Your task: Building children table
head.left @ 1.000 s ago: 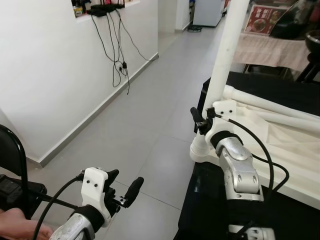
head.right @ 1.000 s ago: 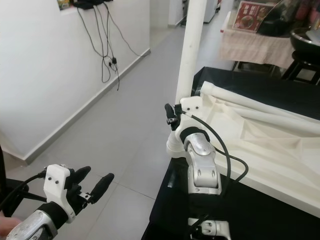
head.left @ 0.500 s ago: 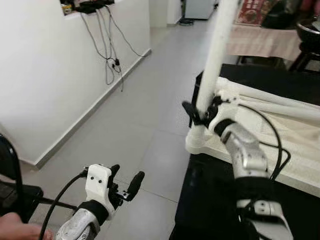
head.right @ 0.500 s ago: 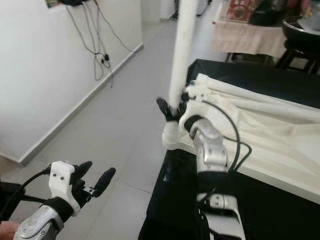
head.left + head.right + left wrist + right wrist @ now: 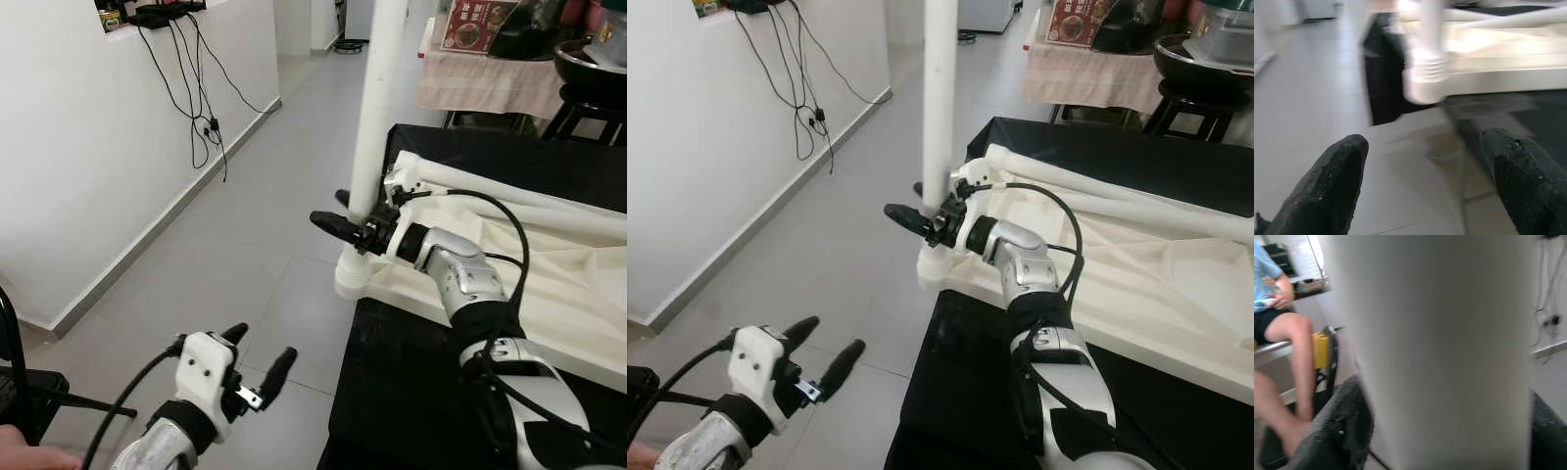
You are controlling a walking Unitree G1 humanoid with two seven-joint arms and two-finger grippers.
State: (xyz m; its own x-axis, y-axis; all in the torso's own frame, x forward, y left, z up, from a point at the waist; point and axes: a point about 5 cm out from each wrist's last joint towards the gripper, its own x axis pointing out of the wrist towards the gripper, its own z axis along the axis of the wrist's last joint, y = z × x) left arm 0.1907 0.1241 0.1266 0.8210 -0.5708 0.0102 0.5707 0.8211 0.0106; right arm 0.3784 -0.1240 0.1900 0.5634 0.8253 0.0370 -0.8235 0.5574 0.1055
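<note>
The tall white round table leg (image 5: 377, 108) stands upright, long axis vertical, its foot seated in the corner socket of the upside-down white plastic tabletop (image 5: 549, 274) on the black cloth-covered surface (image 5: 411, 392). Your right gripper (image 5: 343, 213) is the one on it: fingers straddle the leg low down, one each side, though I can't tell how firmly they pinch. Your left gripper (image 5: 257, 354) hangs spread wide and empty, low and well away from the leg, so any twisting looks like the right arm's job.
</note>
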